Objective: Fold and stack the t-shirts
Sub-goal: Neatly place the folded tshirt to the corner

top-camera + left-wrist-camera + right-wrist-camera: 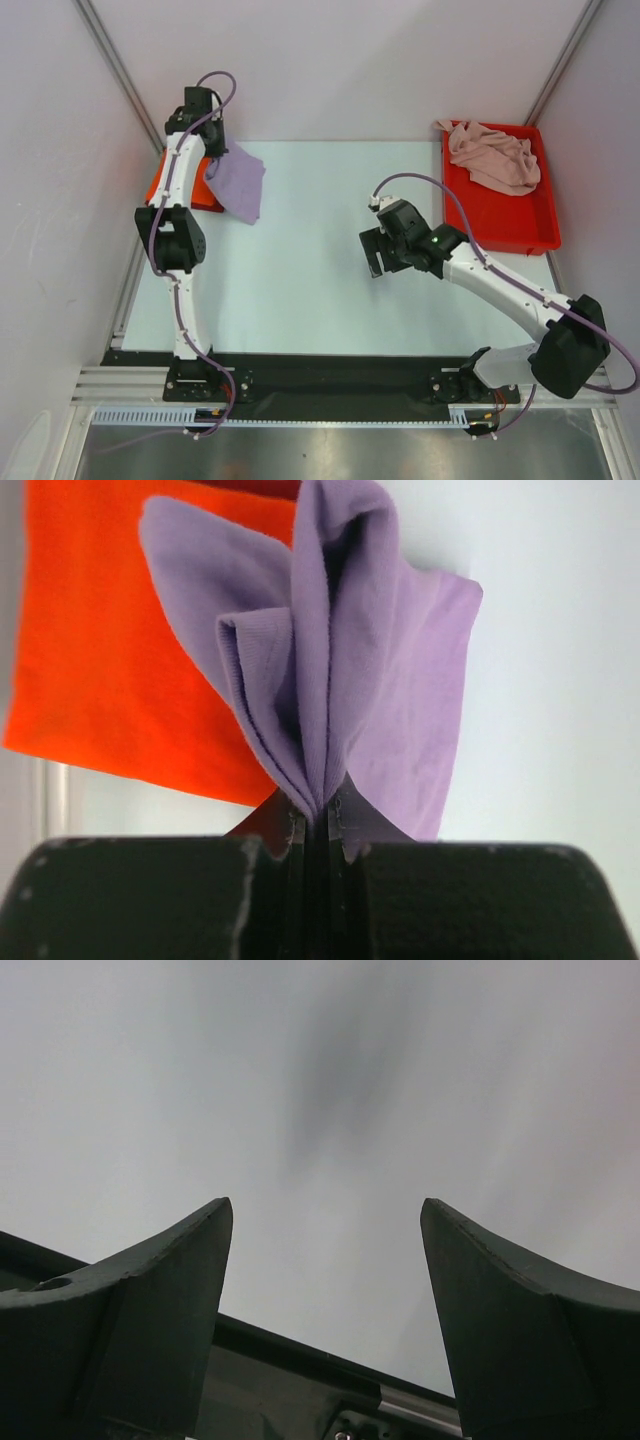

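On the pale surface point(320, 290), ten o'clock, the left jaws pinch a bunched lavender t-shirt point(330, 660) by the orange-red t-shirt point(100, 660). Released thus, it may land crumpled (right jaws open, empty).

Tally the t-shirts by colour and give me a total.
Lavender t-shirt: 1
Orange-red t-shirt: 1
Pale pink t-shirt: 1
Total: 3 clearly in view. A dark red sliver behind the orange-red one is too small to identify, so it is not counted.
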